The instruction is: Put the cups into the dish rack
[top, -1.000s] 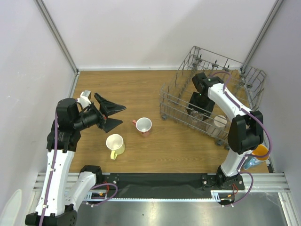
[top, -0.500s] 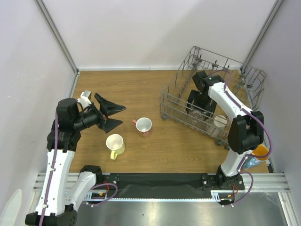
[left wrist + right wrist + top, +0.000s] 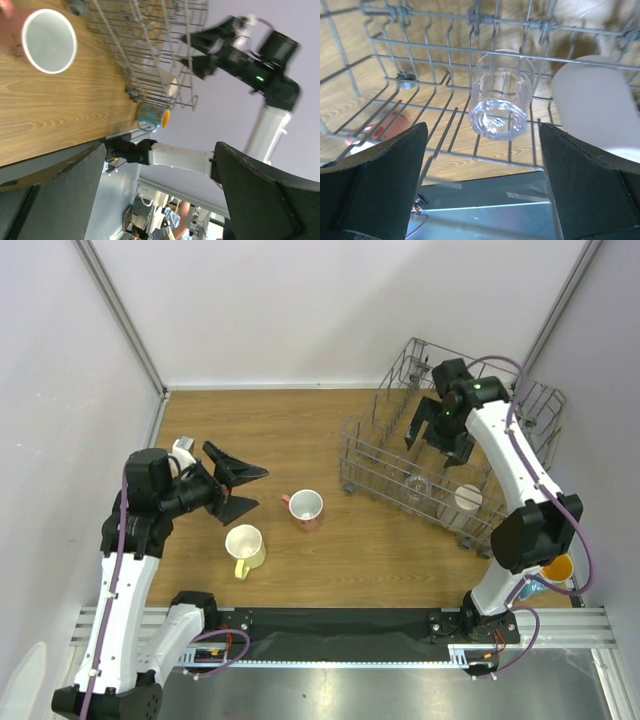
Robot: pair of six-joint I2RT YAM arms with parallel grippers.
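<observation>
The clear glass (image 3: 416,484) stands in the grey wire dish rack (image 3: 372,452), next to the beige cup (image 3: 467,498). My right gripper (image 3: 438,434) is open and empty, raised above the rack. In the right wrist view (image 3: 482,185) the glass (image 3: 499,107) and the beige cup (image 3: 592,105) lie below it. The pink mug (image 3: 305,508) and the pale yellow mug (image 3: 245,546) stand on the table. My left gripper (image 3: 243,488) is open and empty, left of the pink mug (image 3: 49,41). The blue mug with the orange inside stands at the right edge.
The rack (image 3: 150,45) fills the table's back right, with upright tines and small wheels. White walls and metal posts close in the left, back and right sides. The black rail runs along the near edge by the arm bases.
My right gripper has risen out of the rack and moved back, leaving the clear glass standing inside. The left arm has barely moved.
</observation>
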